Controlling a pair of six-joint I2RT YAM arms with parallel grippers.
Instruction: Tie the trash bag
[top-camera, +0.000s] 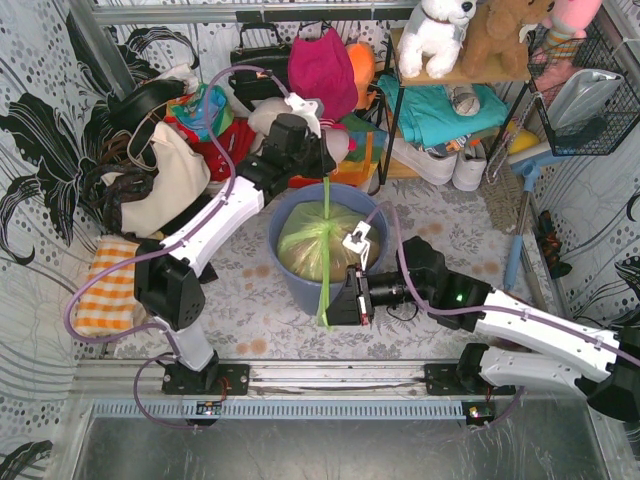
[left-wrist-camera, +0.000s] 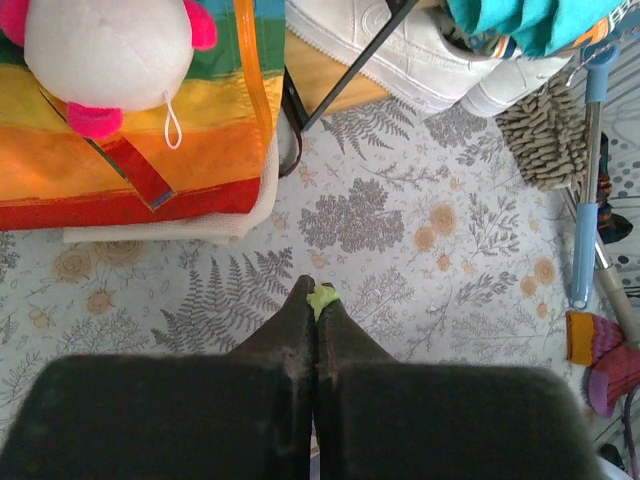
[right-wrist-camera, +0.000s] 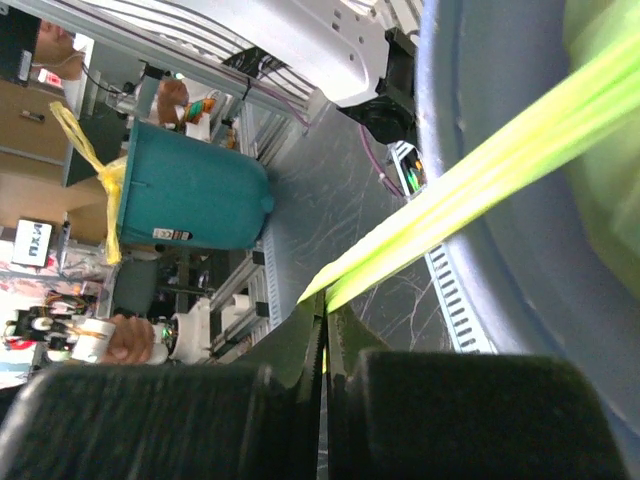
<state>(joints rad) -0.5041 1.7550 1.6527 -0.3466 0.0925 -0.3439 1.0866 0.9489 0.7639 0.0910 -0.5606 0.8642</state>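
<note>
Closest to the arm bases, the right end effector (top-camera: 329, 298) is clenched on the near handle strip (right-wrist-camera: 470, 180) of the trash bag (top-camera: 312, 245). Its wrist view shows the lime-green band running out from between the closed tips and up past the bin's (top-camera: 284, 272) outer wall. The band runs straight and looks taut, which suggests the grip is there to draw this handle out over the near rim to tighten the knot. Just beyond that end effector, the bag sits inside the blue-grey bin on the floral tabletop (top-camera: 245, 310), its translucent body bulging with tan scraps above the rim. The bin keeps the load upright, so only the handles need managing. On the far side of the bag, the left end effector (top-camera: 324, 172) is likewise clamped shut, pinching the far handle strip (top-camera: 325, 196). In its wrist view only a small green nub shows at the tips. Held this way, the two strips run in one line across the bag's mouth, pulled in opposite directions, probably to pull tight the knot where the handles are crossed. A knot is visible at the bag's gathered middle, so I judge the tying proper has begun. Past the left end effector lie a rainbow-striped bag (left-wrist-camera: 130, 150) and, off to its left, a cream tote (top-camera: 180, 180), both well apart from the strips.
</note>
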